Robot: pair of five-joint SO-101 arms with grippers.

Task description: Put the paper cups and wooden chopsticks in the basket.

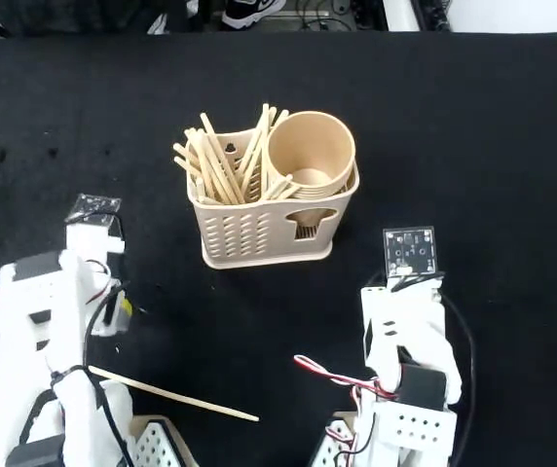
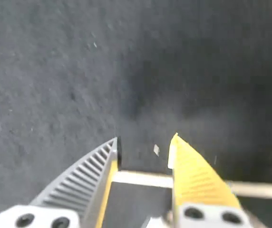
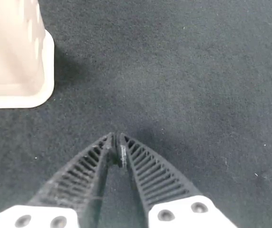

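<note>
Wooden chopsticks (image 1: 225, 165) and paper cups (image 1: 310, 146) stand in the basket (image 1: 259, 233) mid-table (image 1: 473, 146). One stray chopstick (image 1: 176, 394) lies by the near edge, across the left gripper's (image 2: 145, 140) parted jaws. Right gripper (image 3: 116, 145) clenched, empty.

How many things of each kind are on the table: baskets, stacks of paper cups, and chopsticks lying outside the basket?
Basket: 1
Paper cup stack, inside the basket: 1
Chopstick outside the basket: 1
Total: 3
</note>
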